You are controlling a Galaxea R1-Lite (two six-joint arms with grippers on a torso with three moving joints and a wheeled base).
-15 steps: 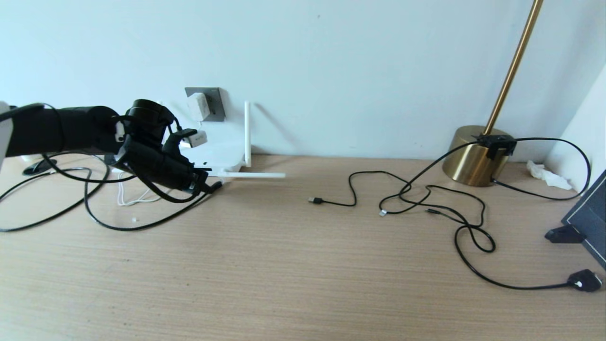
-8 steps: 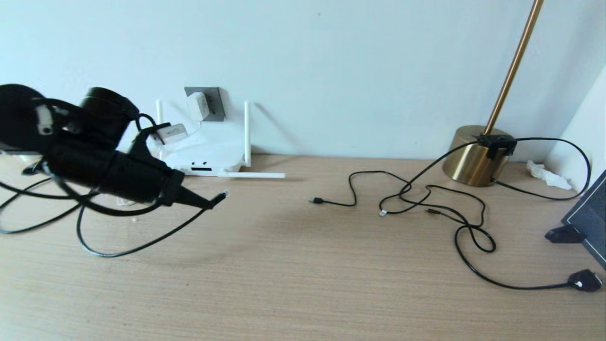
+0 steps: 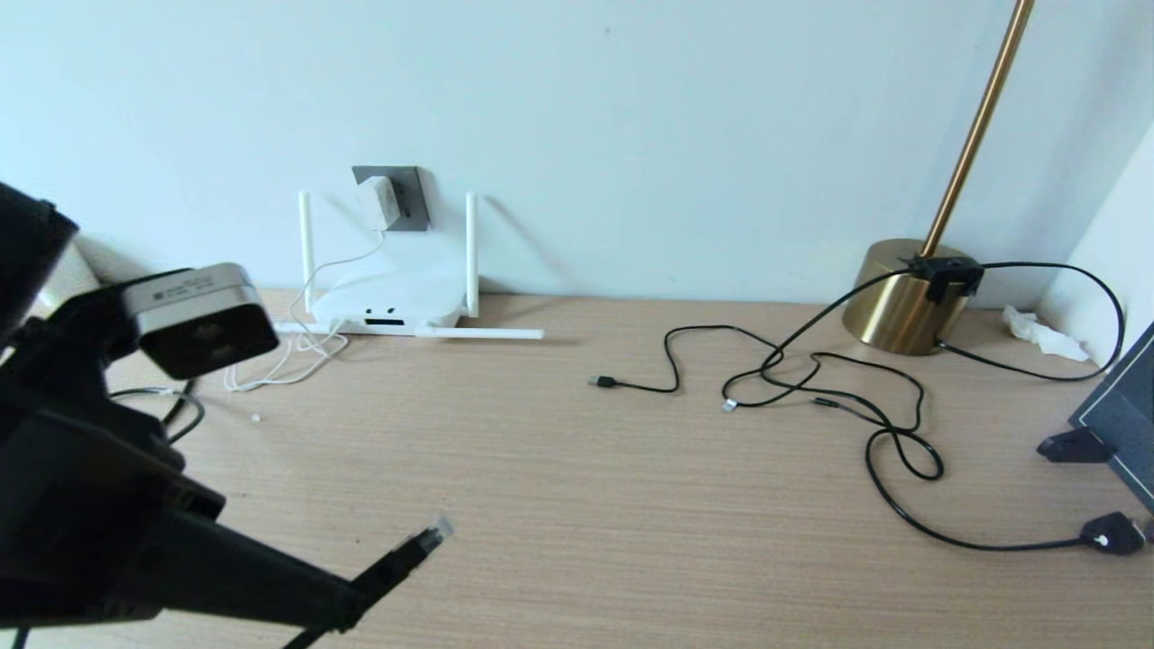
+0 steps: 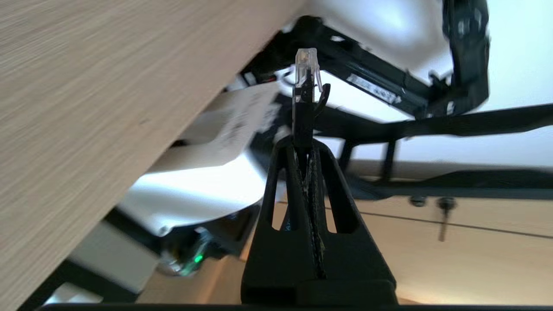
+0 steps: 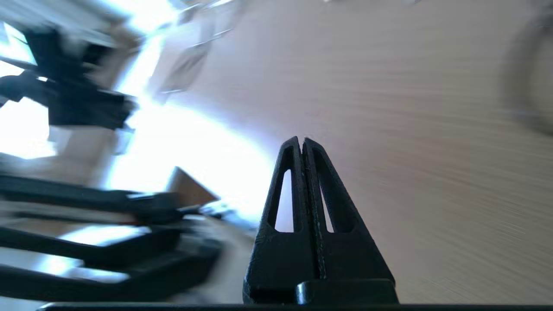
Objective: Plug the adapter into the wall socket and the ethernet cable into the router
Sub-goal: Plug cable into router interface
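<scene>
The white adapter sits in the dark grey wall socket on the back wall, and its thin white cord falls to the table. Below it lies the white router, with two antennas upright and one flat on the table. My left gripper is well above the table at the near left, well away from the router. It is shut on the ethernet cable, whose clear plug sticks out past the fingertips. In the left wrist view the left gripper pinches the ethernet cable. My right gripper is shut and holds nothing. It is outside the head view.
A gold lamp base with its pole stands at the back right. Loose black USB cables sprawl over the wooden table, ending in a black plug. A dark frame leans at the right edge, behind it a crumpled tissue.
My left arm has swung back from the router toward the near left, carrying the ethernet plug with it. The router and the white cord now show in full.
</scene>
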